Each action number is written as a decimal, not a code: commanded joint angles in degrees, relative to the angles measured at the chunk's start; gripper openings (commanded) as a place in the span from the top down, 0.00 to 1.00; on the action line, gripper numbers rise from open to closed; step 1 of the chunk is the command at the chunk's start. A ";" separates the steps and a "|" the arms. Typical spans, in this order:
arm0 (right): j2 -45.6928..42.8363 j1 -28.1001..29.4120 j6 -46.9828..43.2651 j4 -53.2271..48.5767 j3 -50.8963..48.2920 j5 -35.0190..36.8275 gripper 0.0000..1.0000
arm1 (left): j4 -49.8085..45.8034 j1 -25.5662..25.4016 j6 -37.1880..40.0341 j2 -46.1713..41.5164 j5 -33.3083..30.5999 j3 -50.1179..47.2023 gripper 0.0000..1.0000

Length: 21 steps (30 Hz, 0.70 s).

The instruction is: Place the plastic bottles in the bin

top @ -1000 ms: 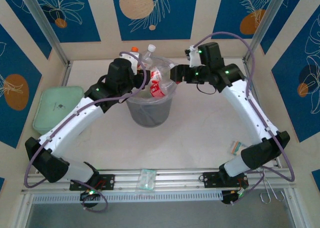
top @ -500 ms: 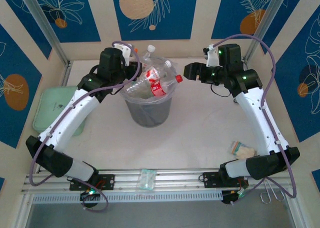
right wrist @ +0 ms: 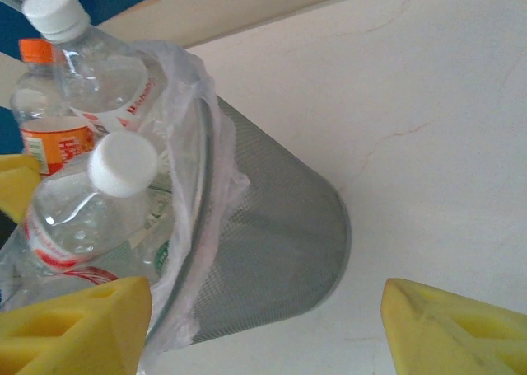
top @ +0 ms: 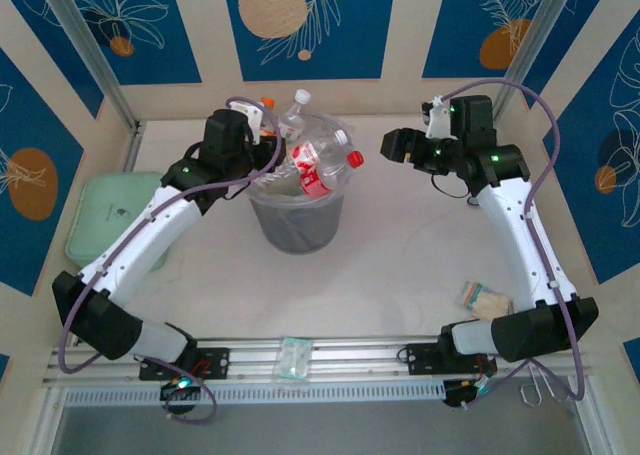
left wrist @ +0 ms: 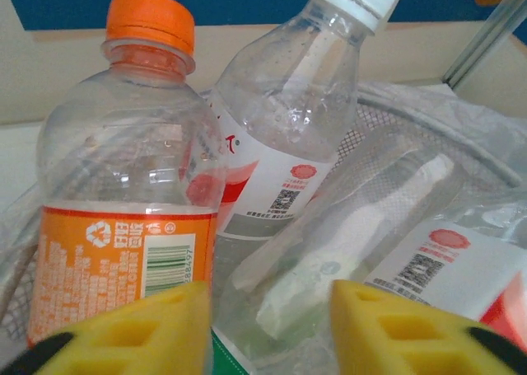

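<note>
The pale tabletop carries it all. The left arm and right arm reach in from its near edge. A green box sits at the left edge. The bin stands in the middle towards the back, bag-lined and heaped with bottles that poke above its rim. An orange bottle stands upright at the far rim, touching a white-capped bottle; whether it is inside I cannot tell. The left jaws hang at the bin's left rim, a little apart, nothing between them. The right jaws hover right of the bin, clear of it, wide open and empty. One packet lies near the right arm's base and another packet on the near rail.
</note>
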 commanded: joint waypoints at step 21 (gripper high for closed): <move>-10.47 -4.02 -6.56 28.48 -32.63 25.39 0.01 | 3.47 20.13 5.61 -17.83 -13.91 -22.68 0.00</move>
